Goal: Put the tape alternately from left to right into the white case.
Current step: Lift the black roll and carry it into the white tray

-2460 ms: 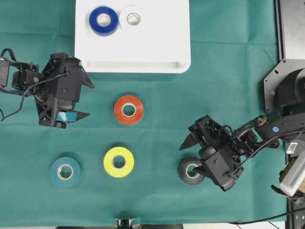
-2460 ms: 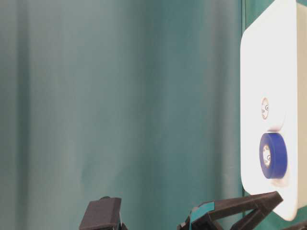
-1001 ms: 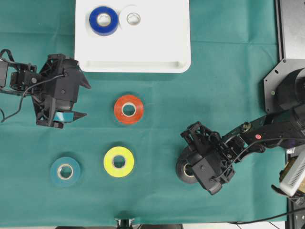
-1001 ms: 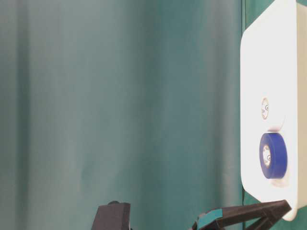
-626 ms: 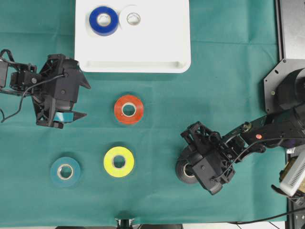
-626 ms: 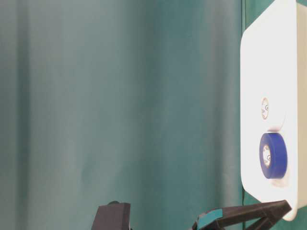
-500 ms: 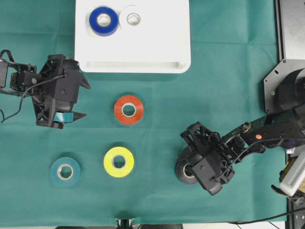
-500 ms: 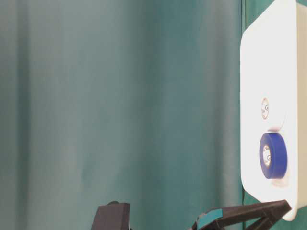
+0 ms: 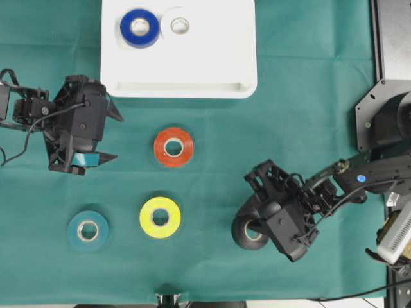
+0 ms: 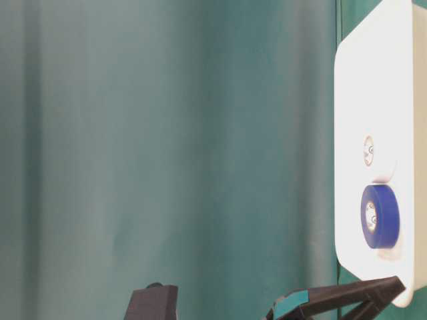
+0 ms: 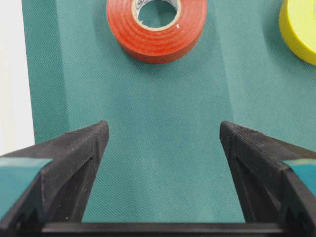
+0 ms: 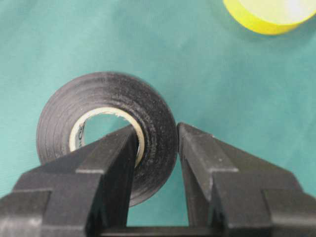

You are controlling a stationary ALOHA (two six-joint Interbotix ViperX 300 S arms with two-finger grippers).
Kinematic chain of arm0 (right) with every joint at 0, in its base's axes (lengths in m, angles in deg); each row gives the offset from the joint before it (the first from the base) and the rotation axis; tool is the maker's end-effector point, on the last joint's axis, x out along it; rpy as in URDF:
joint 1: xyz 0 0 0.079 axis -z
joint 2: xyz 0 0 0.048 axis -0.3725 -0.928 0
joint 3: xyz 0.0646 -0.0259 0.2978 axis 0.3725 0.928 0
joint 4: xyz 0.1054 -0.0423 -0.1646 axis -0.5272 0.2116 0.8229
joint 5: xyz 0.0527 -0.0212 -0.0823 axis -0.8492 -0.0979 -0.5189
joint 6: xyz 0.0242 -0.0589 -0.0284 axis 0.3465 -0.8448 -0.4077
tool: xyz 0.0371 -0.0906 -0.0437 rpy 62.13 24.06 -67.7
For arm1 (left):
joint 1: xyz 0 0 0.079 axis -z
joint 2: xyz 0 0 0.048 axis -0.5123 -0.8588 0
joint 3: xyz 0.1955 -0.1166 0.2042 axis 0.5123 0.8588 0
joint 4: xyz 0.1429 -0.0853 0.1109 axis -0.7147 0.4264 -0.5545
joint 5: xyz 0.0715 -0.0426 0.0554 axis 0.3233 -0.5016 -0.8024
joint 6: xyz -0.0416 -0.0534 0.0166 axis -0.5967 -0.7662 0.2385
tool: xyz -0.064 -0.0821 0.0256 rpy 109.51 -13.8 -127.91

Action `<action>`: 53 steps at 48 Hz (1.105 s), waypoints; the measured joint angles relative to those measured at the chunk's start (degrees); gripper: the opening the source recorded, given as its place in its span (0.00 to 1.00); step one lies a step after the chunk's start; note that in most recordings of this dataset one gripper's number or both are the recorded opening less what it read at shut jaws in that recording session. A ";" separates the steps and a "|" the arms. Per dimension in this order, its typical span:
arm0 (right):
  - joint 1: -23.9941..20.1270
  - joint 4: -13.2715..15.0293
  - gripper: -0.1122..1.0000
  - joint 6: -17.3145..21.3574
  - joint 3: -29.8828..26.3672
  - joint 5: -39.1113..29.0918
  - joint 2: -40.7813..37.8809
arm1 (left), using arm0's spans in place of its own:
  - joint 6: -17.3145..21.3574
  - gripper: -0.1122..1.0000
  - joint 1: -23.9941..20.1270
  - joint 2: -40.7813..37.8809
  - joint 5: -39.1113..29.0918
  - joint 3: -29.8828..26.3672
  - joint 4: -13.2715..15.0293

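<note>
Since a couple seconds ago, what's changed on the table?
The right pincer closed on the black tape, one finger through its core, and shifted it slightly left. The left pincer stayed open; the other rolls and the white case stayed put.

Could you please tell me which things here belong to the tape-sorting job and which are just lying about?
Job: black roll, held by the right gripper; red-orange roll; yellow roll; teal roll; blue roll; white roll; white case.
Lying about: green cloth.
</note>
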 measured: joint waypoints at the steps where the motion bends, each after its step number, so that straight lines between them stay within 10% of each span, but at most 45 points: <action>1: 0.26 0.00 0.11 0.00 -0.09 -0.09 0.09 | 0.00 1.00 0.00 0.00 0.00 0.00 0.00; 53: 30.41 1.49 0.11 -0.88 -6.24 -0.97 -0.79 | 0.00 1.00 0.88 -0.09 0.00 0.09 0.09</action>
